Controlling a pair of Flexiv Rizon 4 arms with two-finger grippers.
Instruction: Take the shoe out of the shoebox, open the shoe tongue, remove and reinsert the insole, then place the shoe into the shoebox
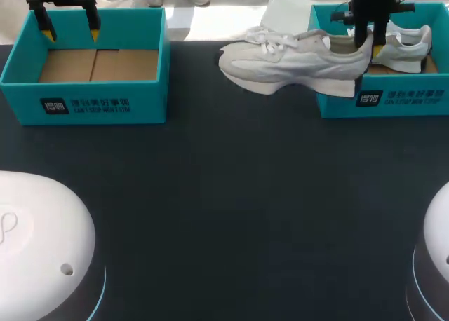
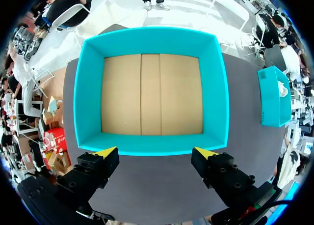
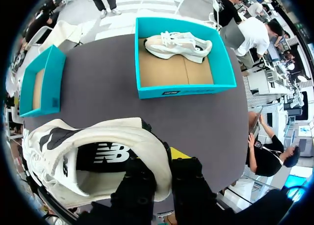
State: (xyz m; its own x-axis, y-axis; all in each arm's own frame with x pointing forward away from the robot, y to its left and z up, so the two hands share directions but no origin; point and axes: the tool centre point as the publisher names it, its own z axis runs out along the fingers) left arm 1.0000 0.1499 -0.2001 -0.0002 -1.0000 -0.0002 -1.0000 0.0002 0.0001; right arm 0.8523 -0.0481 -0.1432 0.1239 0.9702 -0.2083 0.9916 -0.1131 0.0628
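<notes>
My right gripper (image 1: pixel 370 46) is clamping the heel of the shoe (image 1: pixel 287 62). One finger is pressing the outside of the heel collar and the other is sitting on its inner side, so the fingers are standing only a collar's thickness apart. The shoe is hanging above the table (image 1: pixel 224 195), sole down and toe pointing toward my left. Its heel is overlapping the left wall of the right box (image 1: pixel 382 104).

In the right wrist view, the shoe (image 3: pixel 98 156) is filling the space under the right gripper (image 3: pixel 164 161), with its opening facing up and dark lining showing inside. Ahead of it, the right box (image 3: pixel 181 91) is sitting on the table (image 3: pixel 108 72) with a second shoe (image 3: pixel 179 43) lying along its far wall. In the head view, that second shoe (image 1: pixel 407 44) is showing behind my fingers.

My left gripper (image 1: pixel 69 28) is hovering over the near wall of the left box (image 1: pixel 84 100), fingers spread wide and gripping nothing. In the left wrist view, the left gripper (image 2: pixel 156 154) is pointing down at the near wall of the left box (image 2: pixel 91 92), and bare cardboard is lining the box floor.

The table is lying dark, matte and flat. Two white rounded arm bases (image 1: pixel 42 226) are sitting at its near corners. The two boxes are standing well apart along its far edge.
</notes>
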